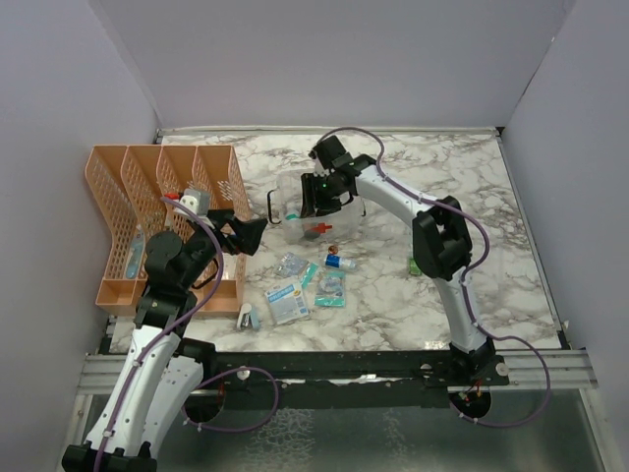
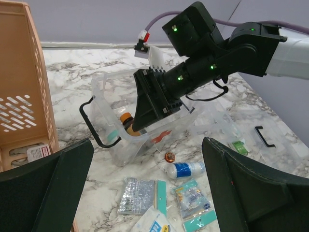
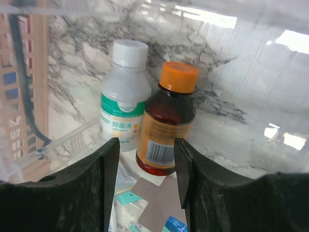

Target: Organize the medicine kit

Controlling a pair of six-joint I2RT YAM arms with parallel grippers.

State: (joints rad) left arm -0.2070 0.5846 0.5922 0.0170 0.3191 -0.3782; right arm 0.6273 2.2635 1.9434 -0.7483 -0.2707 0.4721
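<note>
Orange organizer (image 1: 128,226), four slots, far left. My left gripper (image 1: 253,234) is just beside it, jaws wide, empty. Medicine kit (image 2: 107,99) mid-table holds two bottles: one white-capped (image 3: 124,101), one orange-capped (image 3: 166,121). Right gripper (image 3: 146,150) is inside the kit, jaws part-open, gripping nothing.

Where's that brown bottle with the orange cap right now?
The brown bottle sits mid right-wrist view inside the clear medicine kit, the white bottle at its left, just beyond the right gripper.

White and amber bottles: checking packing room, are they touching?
Touching. Right wrist view: the white bottle and amber bottle stand flank against flank, no gap.
</note>
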